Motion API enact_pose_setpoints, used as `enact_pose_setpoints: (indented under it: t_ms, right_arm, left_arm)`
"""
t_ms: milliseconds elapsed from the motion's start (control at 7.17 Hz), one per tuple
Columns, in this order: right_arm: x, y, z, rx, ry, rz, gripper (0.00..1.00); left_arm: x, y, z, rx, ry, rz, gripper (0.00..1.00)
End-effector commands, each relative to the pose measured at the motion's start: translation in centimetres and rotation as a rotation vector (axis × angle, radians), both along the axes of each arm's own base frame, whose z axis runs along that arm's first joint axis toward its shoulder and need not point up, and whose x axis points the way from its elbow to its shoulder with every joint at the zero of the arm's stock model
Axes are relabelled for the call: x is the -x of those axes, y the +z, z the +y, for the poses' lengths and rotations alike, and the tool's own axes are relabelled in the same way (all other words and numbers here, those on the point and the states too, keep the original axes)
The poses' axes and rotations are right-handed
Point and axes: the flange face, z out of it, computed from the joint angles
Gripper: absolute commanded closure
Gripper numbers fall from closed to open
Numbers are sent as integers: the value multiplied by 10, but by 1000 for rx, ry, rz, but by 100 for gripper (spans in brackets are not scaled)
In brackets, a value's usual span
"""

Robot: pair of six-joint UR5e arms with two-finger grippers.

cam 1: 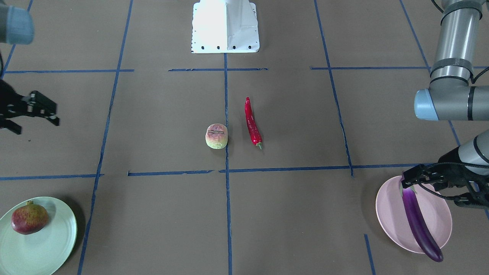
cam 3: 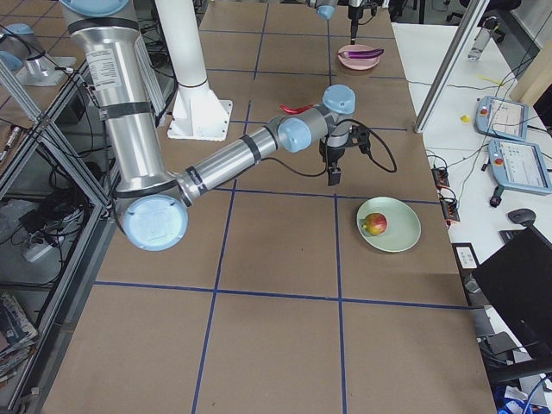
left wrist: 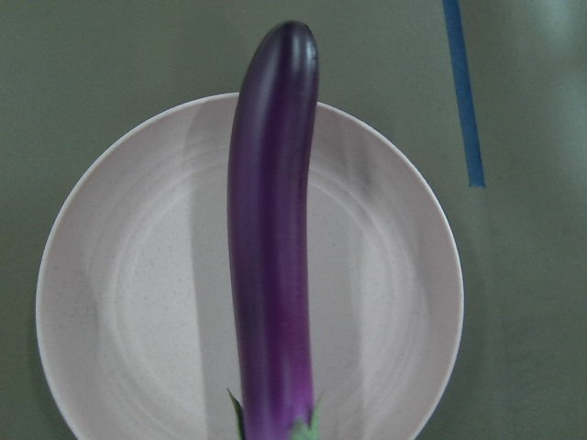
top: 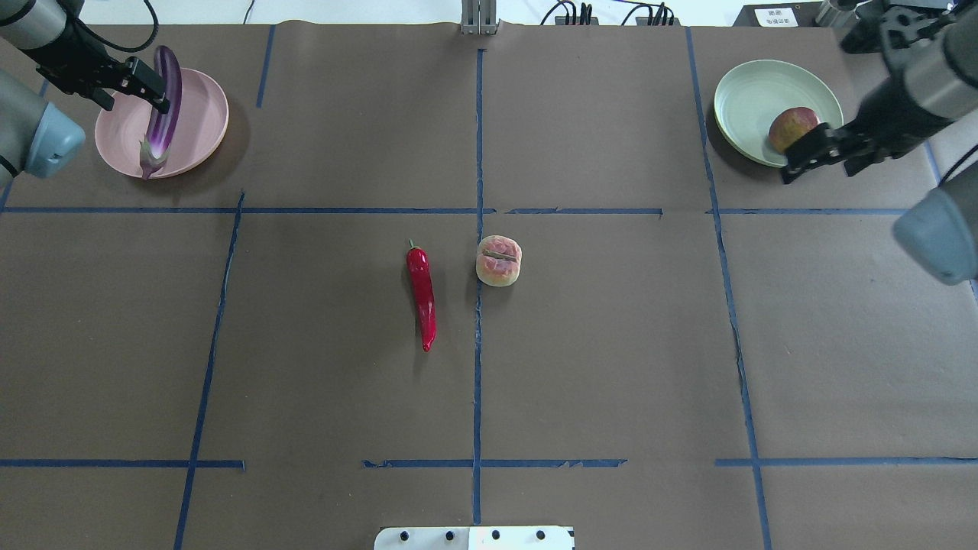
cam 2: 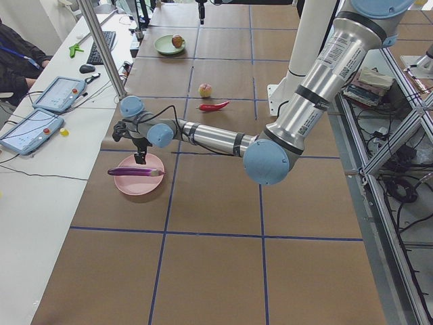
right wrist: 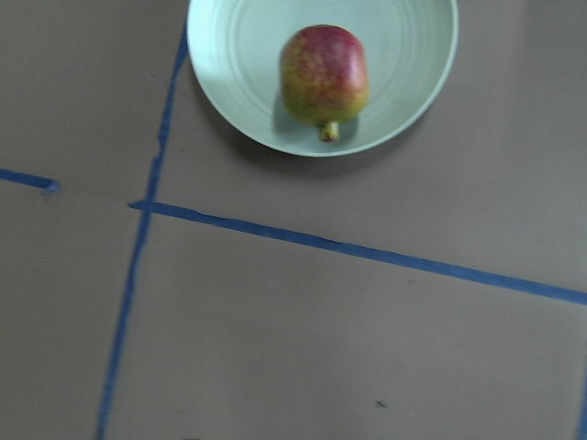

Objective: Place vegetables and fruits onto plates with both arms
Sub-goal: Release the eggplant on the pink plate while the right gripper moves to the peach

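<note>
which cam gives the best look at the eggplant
The left wrist-mounted view: the eggplant is large and sharp, lying across the pink plate, tip past the rim. Overhead and front-facing show its length but small; the side views show it tiny; the right wrist view misses it.

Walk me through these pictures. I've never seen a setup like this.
This is a robot with two arms at a table; each arm ends in a two-finger claw. Two pictures look down from across and behind, two from the table's ends, two from wrist cameras. A purple eggplant stretches across the pink plate, with the left claw at its cap end; it is open, not gripping. A pomegranate sits on the green plate; the right claw hangs open and empty nearby. A red chili and a peach lie mid-table, on no plate.
</note>
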Motion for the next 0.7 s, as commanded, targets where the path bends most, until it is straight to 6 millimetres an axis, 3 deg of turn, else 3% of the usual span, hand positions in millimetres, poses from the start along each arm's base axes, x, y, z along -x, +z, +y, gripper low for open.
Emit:
enact_pose_setpoints:
  t_ms: [0,140,279,558]
  right_arm:
    - [141,-84,13,49,84,7,0]
    - [192,-118,13,72,141,9,0]
    - [229,-145,17,104,200,5,0]
    - [288,-175,16,104,263,37,0]
  left_arm:
    - [0,-14,2,-17,-5,7,0]
    - [0,-22,4,5,-33,19,0]
    - [-3,-31,5,16,-53,28,0]
    - [-2,-31,14,9,-51,32,0]
